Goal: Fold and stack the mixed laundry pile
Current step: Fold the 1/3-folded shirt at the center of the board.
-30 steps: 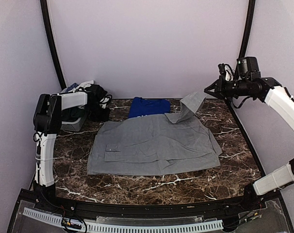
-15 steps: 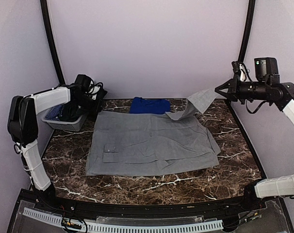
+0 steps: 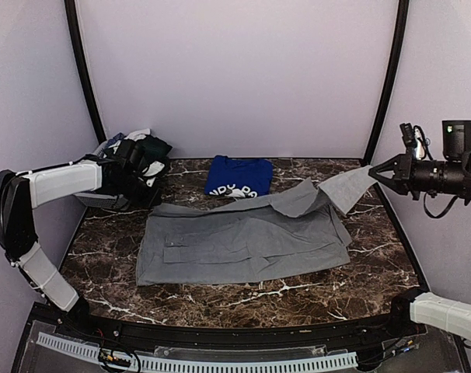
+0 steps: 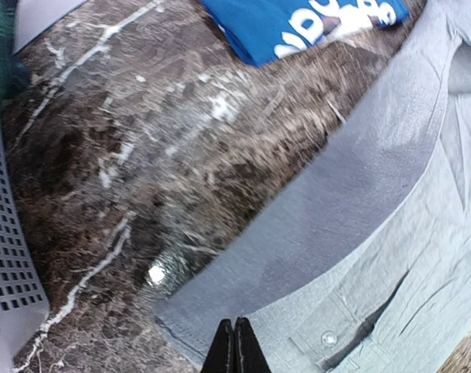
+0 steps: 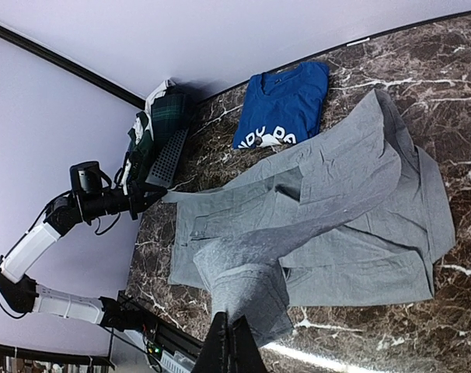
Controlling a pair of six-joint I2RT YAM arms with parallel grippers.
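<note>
A light-grey polo shirt [image 3: 243,245] lies spread across the middle of the marble table [image 3: 298,295]. My right gripper [image 3: 379,172] is shut on one sleeve and holds it lifted off the table at the right; the right wrist view shows the cloth pinched at the gripper [image 5: 234,338]. My left gripper [image 3: 150,200] is shut on the shirt's far-left corner, with its tips together on the hem in the left wrist view [image 4: 235,342]. A folded royal-blue T-shirt [image 3: 237,175] with white print lies behind the polo. Dark-green and patterned garments [image 3: 142,148] are heaped at the far left.
A grey mesh basket [image 4: 10,256] stands at the far-left table corner under the heaped garments, right beside my left arm [image 3: 64,179]. Black frame posts [image 3: 84,70] rise at both back corners. A black rail [image 3: 220,336] runs along the near edge.
My right gripper has carried the sleeve rightward and nearer. My left gripper has come nearer with the shirt's corner. The polo's far edge slid forward, uncovering more of the blue T-shirt.
</note>
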